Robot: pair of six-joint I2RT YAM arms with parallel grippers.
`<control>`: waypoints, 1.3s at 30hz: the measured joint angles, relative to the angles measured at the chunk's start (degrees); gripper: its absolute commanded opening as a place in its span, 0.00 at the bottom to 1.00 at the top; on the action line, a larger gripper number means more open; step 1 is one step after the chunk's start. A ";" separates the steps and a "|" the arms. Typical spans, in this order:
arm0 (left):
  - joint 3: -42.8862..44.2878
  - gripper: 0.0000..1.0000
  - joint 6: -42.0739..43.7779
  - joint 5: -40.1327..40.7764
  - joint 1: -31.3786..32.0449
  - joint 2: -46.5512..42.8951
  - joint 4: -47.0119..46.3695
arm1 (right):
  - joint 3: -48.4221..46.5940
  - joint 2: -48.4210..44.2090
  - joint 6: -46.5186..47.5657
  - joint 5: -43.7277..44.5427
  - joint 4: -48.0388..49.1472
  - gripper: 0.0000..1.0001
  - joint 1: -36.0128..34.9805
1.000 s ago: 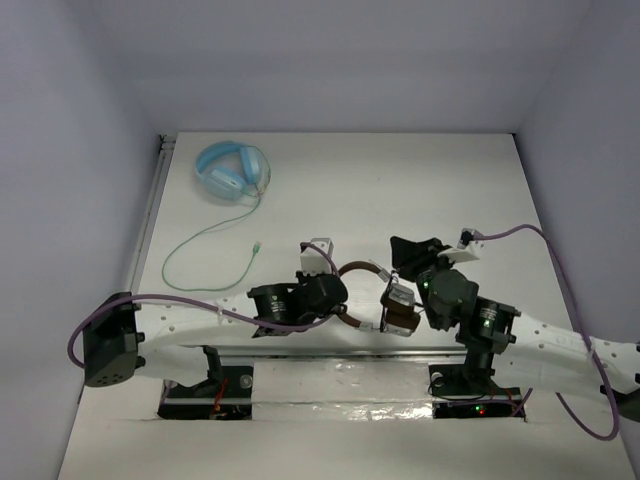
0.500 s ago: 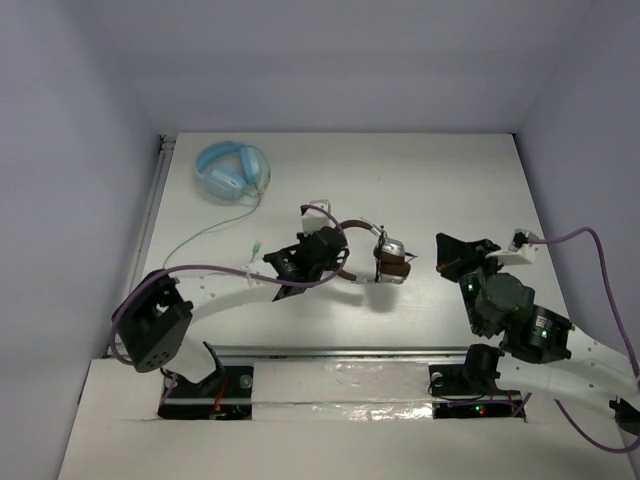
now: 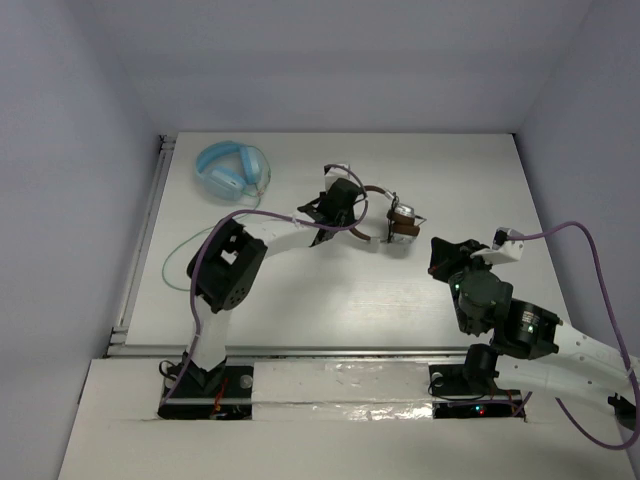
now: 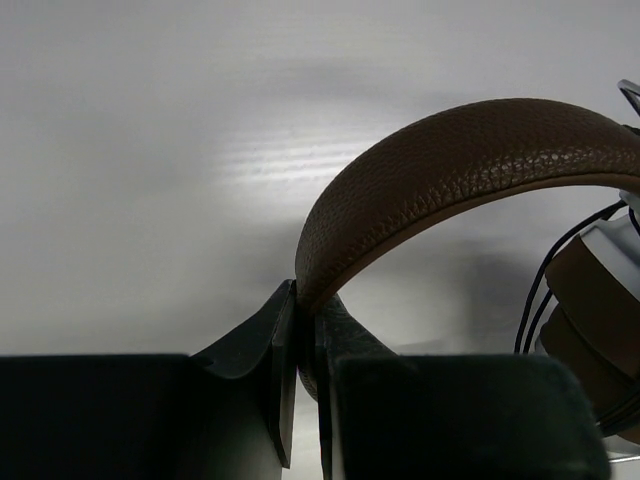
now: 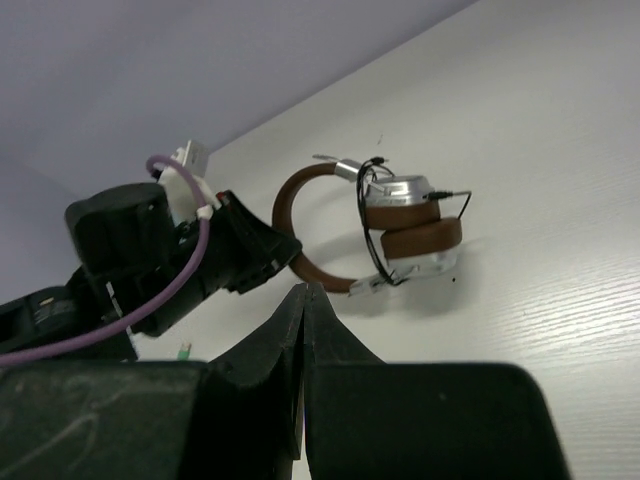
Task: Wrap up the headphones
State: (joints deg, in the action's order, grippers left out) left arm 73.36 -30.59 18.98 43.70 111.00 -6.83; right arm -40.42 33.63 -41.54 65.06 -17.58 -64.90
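Left fingers (image 4: pixel 250 345) pinching the headphones (image 4: pixel 450 160) carried them farther out; right fingers (image 5: pixel 265 345) now pressed together

Left wrist view: ear cups (image 4: pixel 598 300) of the headphones (image 4: pixel 460 165) were cut off at the right edge. Top view: black cable was too thin to trace; left arm (image 3: pixel 225 270) hid part of the pale green cable (image 3: pixel 167 266).

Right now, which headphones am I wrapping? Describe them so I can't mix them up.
Near the middle of the white table, the left hand pinches a headband. Those headphones are brown and silver with a thin black cable; the other pair, at the far left, is light blue.
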 measured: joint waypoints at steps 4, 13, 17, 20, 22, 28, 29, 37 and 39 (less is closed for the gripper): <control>10.10 0.00 0.37 -2.73 -1.33 8.46 0.13 | 0.07 -0.81 0.83 1.20 -0.02 0.00 0.00; 15.41 0.44 0.13 -6.40 -2.08 14.49 0.59 | 0.07 -1.42 3.15 1.77 0.02 0.00 0.00; 10.45 0.58 0.28 -6.75 -2.05 10.64 -1.05 | 0.04 -1.88 4.02 1.27 0.07 0.00 0.00; 2.51 0.59 0.37 -6.97 -1.84 2.27 -2.49 | -0.09 -3.06 5.44 -0.22 0.63 0.03 0.00; -3.82 0.60 0.46 -6.78 -1.55 -6.49 -4.52 | -0.79 -3.50 6.12 -1.31 0.90 0.13 0.00; -16.70 0.73 -0.11 -7.43 0.39 -35.69 -10.40 | -4.76 -7.08 6.97 -5.75 1.81 0.86 0.00; -18.23 0.76 -0.33 -8.07 0.68 -40.09 -10.95 | -5.40 -8.20 6.93 -6.14 1.86 0.92 0.00; -28.06 0.82 -1.57 -9.49 0.81 -61.70 -5.92 | -14.88 -12.72 7.19 -5.05 -2.49 1.00 0.00; -29.00 0.84 -1.64 -10.16 0.81 -64.76 -4.22 | -16.37 -13.33 7.23 -4.98 -3.30 1.00 0.00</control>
